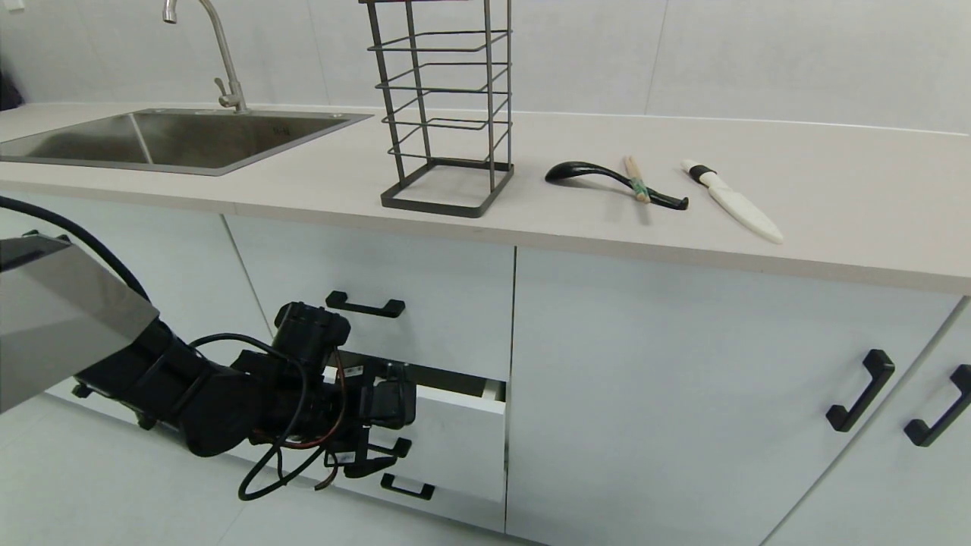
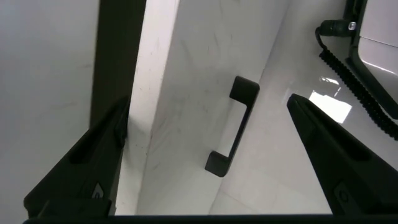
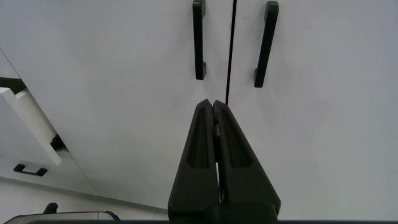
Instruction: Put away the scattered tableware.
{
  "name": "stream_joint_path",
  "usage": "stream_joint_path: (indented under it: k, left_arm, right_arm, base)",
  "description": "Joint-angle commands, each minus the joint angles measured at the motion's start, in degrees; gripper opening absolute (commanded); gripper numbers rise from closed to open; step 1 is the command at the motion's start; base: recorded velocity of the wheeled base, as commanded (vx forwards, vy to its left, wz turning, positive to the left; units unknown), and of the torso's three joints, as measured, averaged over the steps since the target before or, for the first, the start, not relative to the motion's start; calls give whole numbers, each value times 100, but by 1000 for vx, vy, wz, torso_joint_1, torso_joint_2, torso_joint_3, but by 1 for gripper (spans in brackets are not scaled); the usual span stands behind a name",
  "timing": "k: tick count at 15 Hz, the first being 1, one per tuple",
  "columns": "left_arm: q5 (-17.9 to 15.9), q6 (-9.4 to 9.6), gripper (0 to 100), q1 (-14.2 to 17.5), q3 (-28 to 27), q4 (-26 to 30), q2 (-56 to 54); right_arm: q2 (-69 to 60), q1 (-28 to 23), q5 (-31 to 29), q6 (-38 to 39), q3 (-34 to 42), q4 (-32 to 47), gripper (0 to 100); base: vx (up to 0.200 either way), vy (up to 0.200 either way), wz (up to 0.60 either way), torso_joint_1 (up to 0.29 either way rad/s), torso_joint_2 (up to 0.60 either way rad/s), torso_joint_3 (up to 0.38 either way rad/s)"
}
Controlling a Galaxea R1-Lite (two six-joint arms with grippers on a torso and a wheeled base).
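Tableware lies on the pale countertop [image 1: 834, 182], to the right of a dark wire rack [image 1: 447, 114]. It consists of a black ladle [image 1: 570, 171], a pair of wooden chopsticks [image 1: 634, 179] laid across the ladle's handle, and a white knife [image 1: 732, 199] near them but touching neither. The knife's tip points toward the counter's front edge.

Below the rack, a white drawer [image 1: 455, 444] stands partly pulled out, with a dark gap showing above its front panel. The left gripper [image 1: 378, 455] sits low against that panel with its fingers spread wide. In the left wrist view, the left gripper [image 2: 208, 106] frames a black drawer handle [image 2: 230, 134], which lies between the fingers and touches neither.

The right gripper [image 3: 214, 109] has its fingers pressed together with nothing between them. It points at the seam between two cabinet doors, each with a vertical black door handle [image 3: 198, 40].

A steel sink [image 1: 114, 152] with a faucet [image 1: 220, 53] is set in the counter's left end.
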Motion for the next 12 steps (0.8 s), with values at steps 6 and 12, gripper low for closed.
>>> stream_joint_path:
  k: [6,12]
  left_arm:
    - [-24,-141,100,-106,1760,148,-1711]
    - [-15,-159,100,-158,2006,148,-1948]
  right_arm:
    - [5,1,1,-7,1,4,0]
    - [5,1,1,2,1,-5,0]
  base:
    - [0,0,0,0,0,0]
    - [0,0,0,0,0,0]
